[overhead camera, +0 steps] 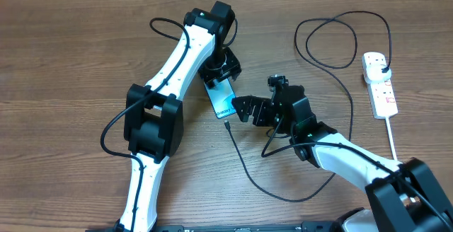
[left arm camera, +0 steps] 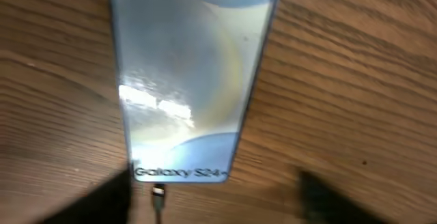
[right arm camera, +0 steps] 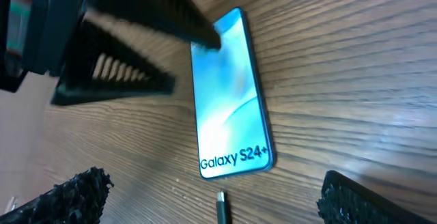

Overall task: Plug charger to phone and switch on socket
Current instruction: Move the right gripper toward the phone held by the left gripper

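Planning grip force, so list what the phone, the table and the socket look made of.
The phone: glossy glass front, judging by the sharp glare; dark rim, metal or plastic, unclear. The table: matte wood-grain surface; solid wood or laminate cannot be told. The socket: smooth white body, probably moulded plastic.

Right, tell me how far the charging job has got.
Done: the charger plug sits in the socket. In hand: the left gripper and right gripper are open by the phone; the connector tip lies on the table just short of its Galaxy end, not inserted. Left: inserting it and switching the socket on; whether it is already on is unreadable here.
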Tool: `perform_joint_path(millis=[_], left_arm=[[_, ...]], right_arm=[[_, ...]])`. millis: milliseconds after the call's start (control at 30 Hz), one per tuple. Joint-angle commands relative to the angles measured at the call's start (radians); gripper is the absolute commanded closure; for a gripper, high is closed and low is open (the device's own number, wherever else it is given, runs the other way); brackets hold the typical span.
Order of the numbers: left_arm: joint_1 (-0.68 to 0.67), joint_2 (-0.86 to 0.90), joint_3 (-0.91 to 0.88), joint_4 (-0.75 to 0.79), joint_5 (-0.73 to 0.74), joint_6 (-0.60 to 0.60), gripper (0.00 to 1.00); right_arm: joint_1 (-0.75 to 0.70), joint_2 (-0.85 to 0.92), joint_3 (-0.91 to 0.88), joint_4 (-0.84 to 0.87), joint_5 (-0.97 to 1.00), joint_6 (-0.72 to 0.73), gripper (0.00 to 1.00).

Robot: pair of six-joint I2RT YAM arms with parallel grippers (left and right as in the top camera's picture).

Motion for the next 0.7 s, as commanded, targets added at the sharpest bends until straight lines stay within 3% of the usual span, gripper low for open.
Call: perform_joint_path(millis=[0,367,667], left_arm=[[-0.002,0.002,0.023,-0.014,-0.089,0.002,0.00],[-0.072,0.002,-0.011,-0.014,-0.248,0.034,0.01],[-0.078,0.002,-0.141,0.100,-0.213,0.065,0.00]], right_arm=[[-0.013,-0.106,0.024,-0.068,0.016,-0.068,0.00],[-0.123,-0.461,0.023,-0.449,0.009,-0.166,0.00],[-0.182,-0.522,0.023,-0.582,-0.022,-0.223,0.00]])
